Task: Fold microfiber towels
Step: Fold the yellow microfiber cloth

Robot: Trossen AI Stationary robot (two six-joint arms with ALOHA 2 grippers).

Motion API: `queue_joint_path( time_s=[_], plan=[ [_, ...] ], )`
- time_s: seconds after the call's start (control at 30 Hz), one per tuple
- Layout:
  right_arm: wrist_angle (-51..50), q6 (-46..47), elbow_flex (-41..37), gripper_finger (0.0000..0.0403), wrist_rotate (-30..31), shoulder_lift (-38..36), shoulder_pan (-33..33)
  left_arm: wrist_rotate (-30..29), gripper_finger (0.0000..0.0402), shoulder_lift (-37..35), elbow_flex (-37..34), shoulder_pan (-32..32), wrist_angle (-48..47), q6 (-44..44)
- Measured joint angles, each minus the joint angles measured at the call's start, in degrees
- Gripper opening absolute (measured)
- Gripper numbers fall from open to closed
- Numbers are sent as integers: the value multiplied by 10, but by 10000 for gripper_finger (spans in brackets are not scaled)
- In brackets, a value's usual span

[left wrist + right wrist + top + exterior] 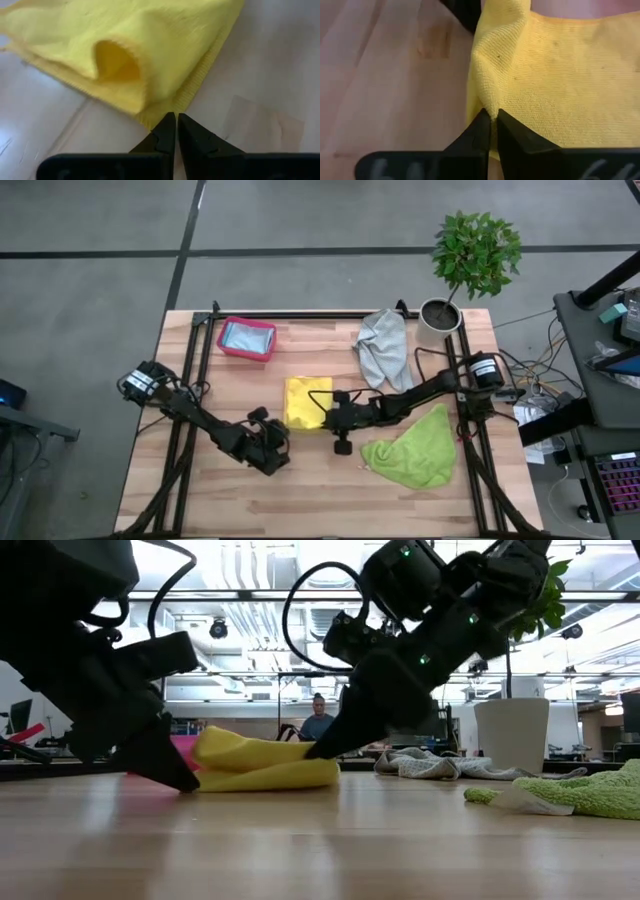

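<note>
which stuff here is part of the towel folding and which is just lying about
Part of the job:
- yellow towel, pinched by the right gripper
- grey towel, crumpled
- lime green towel, crumpled
- light blue towel, lying in the bin
- left gripper, right gripper

Just lying about:
- pink-red bin
- potted plant

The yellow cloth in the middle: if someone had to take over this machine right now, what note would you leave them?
Right gripper: shut on the yellow cloth, pinching its edge.
Left gripper: shut, tips at the cloth's near corner; hold not clear.
Yellow cloth lies folded over at the table's centre.
Green cloth crumpled at the right, grey cloth crumpled at the back, blue cloth in the pink bin.
Left to do: finish the yellow fold; green and grey unfolded.
</note>
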Motion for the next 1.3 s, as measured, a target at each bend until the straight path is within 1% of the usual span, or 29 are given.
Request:
queue_joint_path(
  time_s=[0.13, 0.33, 0.4, 0.5, 0.63, 0.77, 0.97, 1.07, 1.17, 1.23, 1.3],
  plan=[
    [-57, -13, 19, 14, 0, -13, 0, -1, 8, 0, -3, 0, 0, -13],
    [-63, 5, 28, 14, -21, 2, 1, 1, 8, 0, -2, 0, 1, -10],
    [-63, 13, 29, 19, -34, 9, 1, 3, 8, 0, 0, 0, 0, -10],
    [-63, 25, 29, 41, -44, 9, 1, 12, 8, -4, 3, 0, -1, 0],
    [-67, 31, 31, 78, -46, 4, 1, 50, 8, -18, 7, 0, -5, 21],
    [-72, 30, 39, 102, -56, 0, 1, 90, 8, -41, 7, 0, -11, 23],
    [-94, 30, 57, 131, -79, -2, 1, 101, 11, -81, 5, 0, -22, 36],
    [-136, 27, 69, 144, -80, -10, 1, 103, 28, -100, 5, 0, -35, 36],
    [-165, 21, 73, 154, -80, -25, 1, 101, 57, -118, 5, 0, -42, 36],
    [-172, 20, 73, 158, -78, -36, 1, 90, 80, -124, 4, 0, -47, 36],
    [-176, 20, 70, 160, -78, -45, 1, 64, 102, -125, 3, 0, -52, 32]
  ],
)
